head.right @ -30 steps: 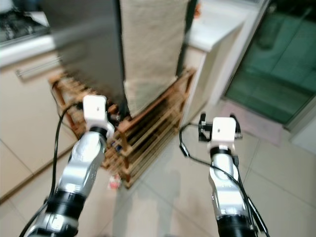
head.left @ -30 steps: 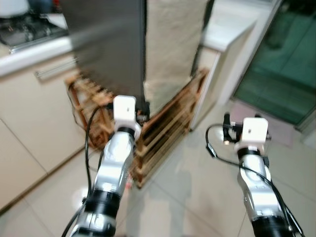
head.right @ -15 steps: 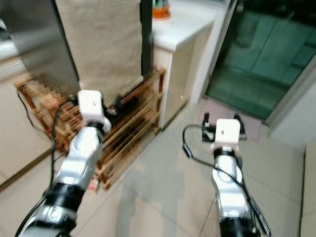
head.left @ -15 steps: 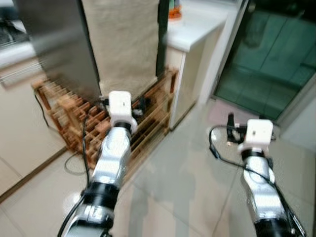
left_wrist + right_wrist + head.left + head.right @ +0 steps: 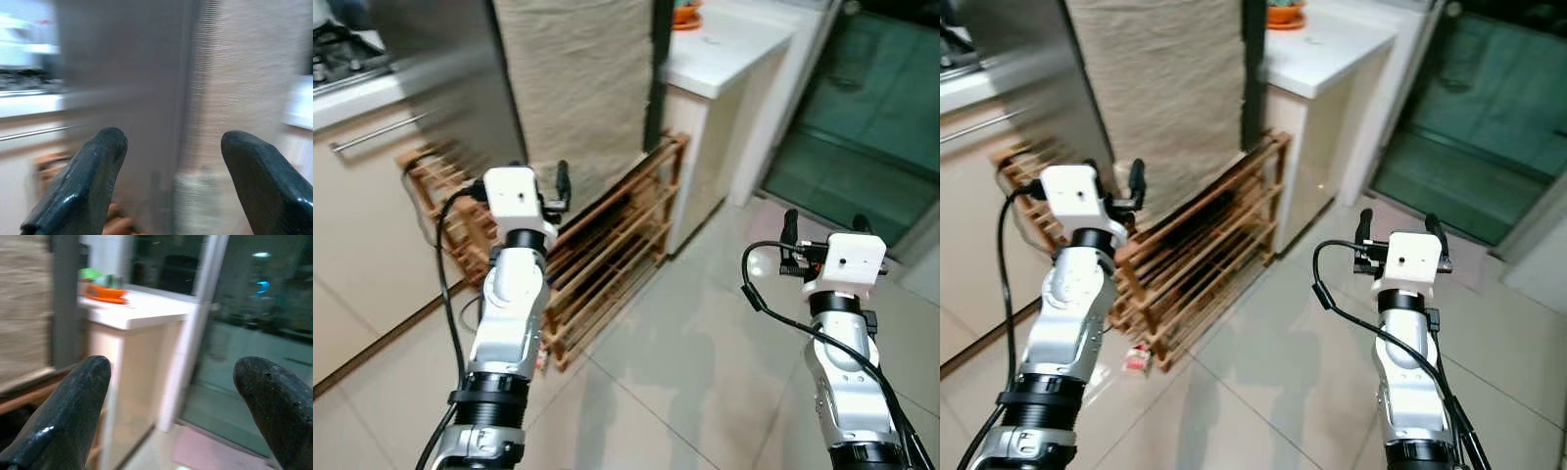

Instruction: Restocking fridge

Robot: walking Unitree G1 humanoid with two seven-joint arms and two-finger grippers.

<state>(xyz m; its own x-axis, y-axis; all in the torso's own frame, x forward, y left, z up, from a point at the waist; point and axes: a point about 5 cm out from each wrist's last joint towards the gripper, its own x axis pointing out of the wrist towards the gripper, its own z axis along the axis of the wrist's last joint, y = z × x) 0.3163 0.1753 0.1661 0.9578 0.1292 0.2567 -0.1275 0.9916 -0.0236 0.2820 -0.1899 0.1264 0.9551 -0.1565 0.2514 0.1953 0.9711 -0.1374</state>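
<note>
A tall steel-grey fridge (image 5: pixel 445 83) stands ahead on the left, with a beige cloth (image 5: pixel 582 88) hanging down beside it. My left gripper (image 5: pixel 168 142) is raised in front of the fridge and cloth. It is open, with nothing between its fingers (image 5: pixel 561 182). My right gripper (image 5: pixel 823 227) is held up over the tiled floor to the right. It is open and empty, facing a white counter (image 5: pixel 142 313) and a glass door. No food item is in either gripper.
A low wooden slatted rack (image 5: pixel 607 245) stands at the foot of the fridge and cloth. An orange bowl (image 5: pixel 1285 14) sits on the white counter. A dark glass door (image 5: pixel 881 108) is at the right. A stove (image 5: pixel 342 59) and cream cabinets are at the left. A small packet (image 5: pixel 1139 359) lies on the floor.
The whole picture has shifted and grown sharper as the camera moved; the counter and glass door were already in view. Both arms stay raised as before.
</note>
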